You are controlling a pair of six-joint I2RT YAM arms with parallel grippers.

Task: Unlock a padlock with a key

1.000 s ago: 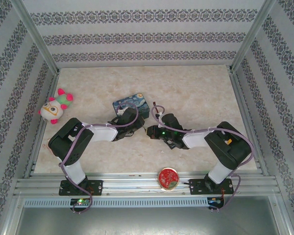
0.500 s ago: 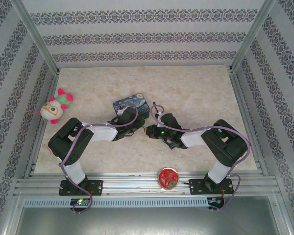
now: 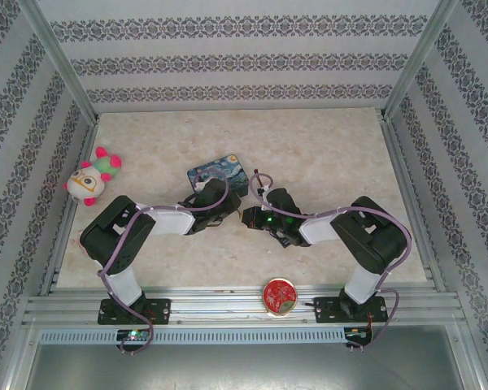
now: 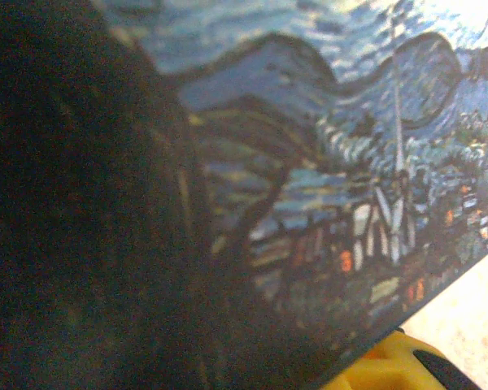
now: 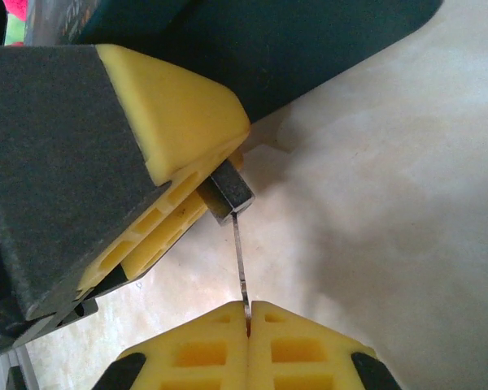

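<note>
While your right pincer (image 5: 248, 313) is clamped shut on the key (image 5: 240, 268), the thin blade points left toward the padlock (image 5: 230, 193). Your left pincer (image 5: 199, 185) grips the padlock between its yellow fingers, low over the tabletop (image 5: 390, 203) and just near of the blue painted tin (image 3: 220, 171). The key tip meets the padlock's face, but whether it sits in the keyway is too small to tell. Treat this step as insertion. Line the blade up with the slot and advance gently along the blade's own axis. Avoid side load, because so thin a key would likely bend or slip between the pads. Hold the padlock firm so its body cannot twist, and rotate your right wrist only once the blade seats fully.
</note>
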